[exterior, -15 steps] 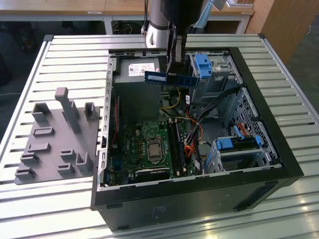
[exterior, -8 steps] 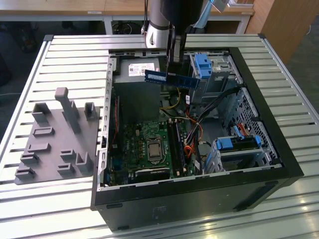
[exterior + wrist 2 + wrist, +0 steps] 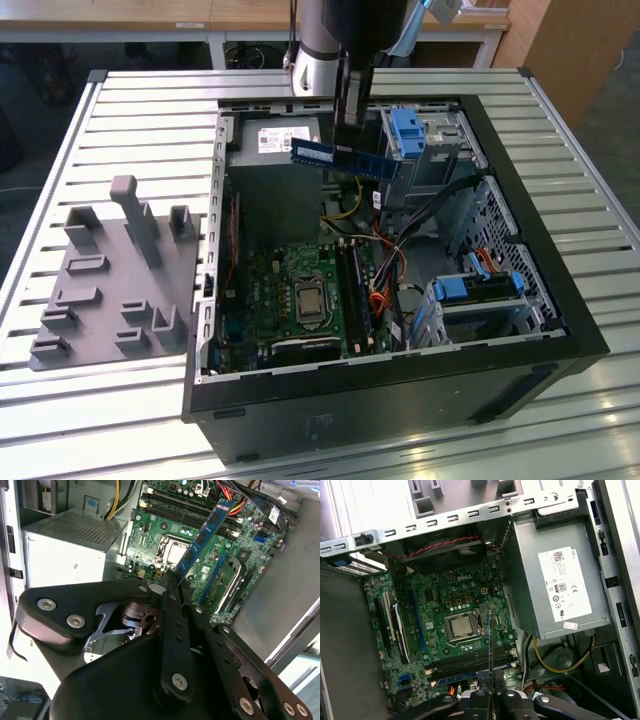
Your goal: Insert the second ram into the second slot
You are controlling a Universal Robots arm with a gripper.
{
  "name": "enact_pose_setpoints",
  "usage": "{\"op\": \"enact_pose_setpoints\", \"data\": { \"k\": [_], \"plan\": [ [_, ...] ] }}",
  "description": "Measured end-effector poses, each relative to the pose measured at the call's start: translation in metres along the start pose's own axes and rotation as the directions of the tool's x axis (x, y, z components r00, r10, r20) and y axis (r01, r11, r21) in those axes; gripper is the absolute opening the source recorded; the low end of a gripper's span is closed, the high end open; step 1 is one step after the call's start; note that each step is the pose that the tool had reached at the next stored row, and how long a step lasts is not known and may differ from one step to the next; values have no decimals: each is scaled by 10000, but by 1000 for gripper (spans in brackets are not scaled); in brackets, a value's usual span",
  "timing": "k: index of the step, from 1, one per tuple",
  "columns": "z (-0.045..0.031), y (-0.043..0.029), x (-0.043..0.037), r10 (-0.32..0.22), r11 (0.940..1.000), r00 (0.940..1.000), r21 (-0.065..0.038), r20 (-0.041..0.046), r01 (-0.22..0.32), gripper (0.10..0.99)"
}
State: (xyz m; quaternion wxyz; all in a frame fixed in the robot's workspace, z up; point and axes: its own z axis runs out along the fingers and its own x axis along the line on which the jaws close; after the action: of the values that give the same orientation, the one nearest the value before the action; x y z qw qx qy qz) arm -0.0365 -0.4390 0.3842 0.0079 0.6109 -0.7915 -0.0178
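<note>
- Slatted metal table [image 3: 130, 110] under an open black computer case [image 3: 560, 300], wooden furniture [image 3: 560, 40] behind.
- At the exterior view's left of the case, a grey moulded fixture [image 3: 110, 280] lying flat on the table.
- Inside the case: green motherboard [image 3: 270, 290] with a square processor socket [image 3: 308, 298], grey power supply [image 3: 275, 190], blue drive-bay latches [image 3: 405, 130], dark cables [image 3: 440, 205].
- Gripper [image 3: 350, 145] hanging over the power-supply end of the case, clamped on the second ram [image 3: 315, 153].
- Second ram up in the air, well clear of the motherboard, slightly tilted, black chips [image 3: 201, 536] along its blue face.
- In the first wrist view, edge-on as a thin blue line over the memory slots [image 3: 470, 661], just beside the socket.
- Along one slot, a blue strip [image 3: 465, 672], perhaps a stick already seated; hard to tell.
- In the second wrist view, fingers [image 3: 175, 610] pinching the stick near its middle, one end pointing toward the motherboard.
</note>
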Motion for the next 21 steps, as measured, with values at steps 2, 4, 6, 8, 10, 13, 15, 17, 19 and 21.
{"op": "enact_pose_setpoints", "data": {
  "k": [2, 4, 6, 8, 10, 13, 15, 17, 19, 21],
  "plan": [
    [0, 0, 0, 124, 9999, 9999, 1, 5, -124, 141],
    [1, 0, 0, 249, 9997, 9997, 2, 11, -249, 141],
    [1, 0, 0, 364, 9993, 9993, 3, 14, -364, 141],
    [1, 0, 0, 472, 9989, 9989, 4, 18, -472, 141],
    [1, 0, 0, 586, 9983, 9983, 5, 23, -586, 141],
    [1, 0, 0, 768, 9970, 9970, 6, 29, -768, 141],
    [1, 0, 0, 885, 9961, 9961, 7, 34, -885, 141],
    [1, 0, 0, 994, 9950, 9950, 7, 38, -994, 141],
    [2, 0, 0, 1082, 9941, 9941, 8, 42, -1082, 141],
    [1, 0, 0, 1173, 9931, 9931, 8, 45, -1173, 141]
  ]
}}
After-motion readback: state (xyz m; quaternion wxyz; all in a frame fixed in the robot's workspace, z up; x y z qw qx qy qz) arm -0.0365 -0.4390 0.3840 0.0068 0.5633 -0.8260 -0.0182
